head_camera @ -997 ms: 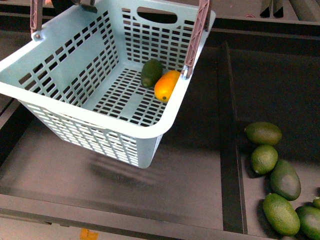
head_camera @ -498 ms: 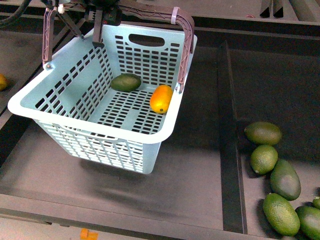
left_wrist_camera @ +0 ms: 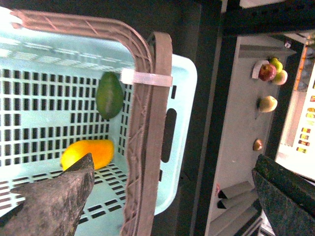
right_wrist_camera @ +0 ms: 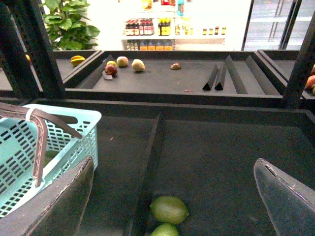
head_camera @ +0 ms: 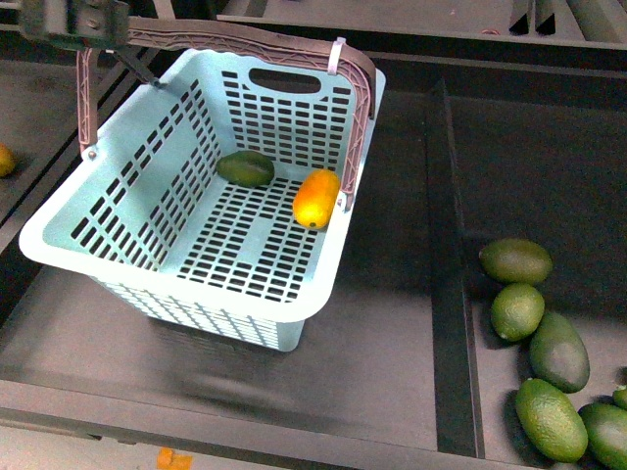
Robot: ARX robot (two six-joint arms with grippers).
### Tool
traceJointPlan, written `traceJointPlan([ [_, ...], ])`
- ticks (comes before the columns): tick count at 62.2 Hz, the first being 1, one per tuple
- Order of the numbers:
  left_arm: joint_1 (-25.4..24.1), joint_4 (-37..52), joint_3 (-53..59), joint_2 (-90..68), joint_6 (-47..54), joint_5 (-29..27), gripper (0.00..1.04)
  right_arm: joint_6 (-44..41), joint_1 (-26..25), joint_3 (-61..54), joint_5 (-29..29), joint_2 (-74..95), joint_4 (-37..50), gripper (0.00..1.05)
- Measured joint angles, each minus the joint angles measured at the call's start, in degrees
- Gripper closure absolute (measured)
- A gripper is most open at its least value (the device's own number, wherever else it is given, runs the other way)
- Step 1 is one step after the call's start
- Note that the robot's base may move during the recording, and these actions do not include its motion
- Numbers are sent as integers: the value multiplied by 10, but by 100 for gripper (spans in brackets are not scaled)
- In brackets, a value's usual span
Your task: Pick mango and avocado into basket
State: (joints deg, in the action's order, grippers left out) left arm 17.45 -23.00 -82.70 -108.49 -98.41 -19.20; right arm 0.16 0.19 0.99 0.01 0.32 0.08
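Resting inside the teal basket [head_camera: 118, 230] on the dark tabletop [head_camera: 392, 323], the mango [head_camera: 316, 198] lies by its right wall and the avocado [head_camera: 246, 168] toward the far end; both picks look complete. Left claw [left_wrist_camera: 167, 196] and right claw [right_wrist_camera: 172, 196] stand spread apart, holding nothing.

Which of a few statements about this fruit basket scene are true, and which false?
1. The mango lies inside the basket. True.
2. The avocado lies outside the basket. False: it is inside, near the far wall.
3. The mango and that avocado touch. False: they lie apart.
4. More avocados lie in the neighbouring compartment. True.
5. The right end effector holds a fruit. False: its jaws are open and empty.
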Motion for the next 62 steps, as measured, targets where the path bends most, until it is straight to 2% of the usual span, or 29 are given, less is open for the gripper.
traceJointPlan([
  [6, 9, -71, 32, 66, 3, -19, 8, 0, 0, 0, 0, 0, 0, 9],
  [12, 15, -66, 37, 82, 16, -17, 9, 0, 0, 0, 0, 0, 0, 9],
  [13, 15, -33, 52, 89, 34, -13, 11, 0, 0, 0, 0, 0, 0, 9],
  [16, 7, 162, 151, 121, 181, 21, 21, 0, 0, 0, 0, 0, 0, 9],
  [17, 3, 242, 196, 135, 272, 27, 26, 0, 0, 0, 0, 0, 0, 9],
  [18, 0, 292, 226, 143, 305, 29, 29, 0, 0, 0, 0, 0, 0, 9],
  [20, -14, 496, 335, 173, 508, 45, 40, 0, 0, 0, 1, 0, 0, 9],
  [24, -33, 654, 424, 212, 710, 58, 54, 0, 0, 0, 1, 0, 0, 9],
  [28, -50, 720, 481, 252, 844, 67, 66, 0, 0, 0, 1, 0, 0, 9],
  [31, -61, 738, 518, 281, 901, 76, 77, 0, 0, 0, 1, 0, 0, 9],
  [39, -79, 749, 595, 327, 956, 103, 102, 0, 0, 0, 1, 0, 0, 9],
  [51, -112, 750, 690, 424, 974, 132, 102, 0, 0, 0, 1, 0, 0, 9],
  [62, -137, 716, 746, 512, 975, 163, 102, 0, 0, 0, 1, 0, 0, 9],
])
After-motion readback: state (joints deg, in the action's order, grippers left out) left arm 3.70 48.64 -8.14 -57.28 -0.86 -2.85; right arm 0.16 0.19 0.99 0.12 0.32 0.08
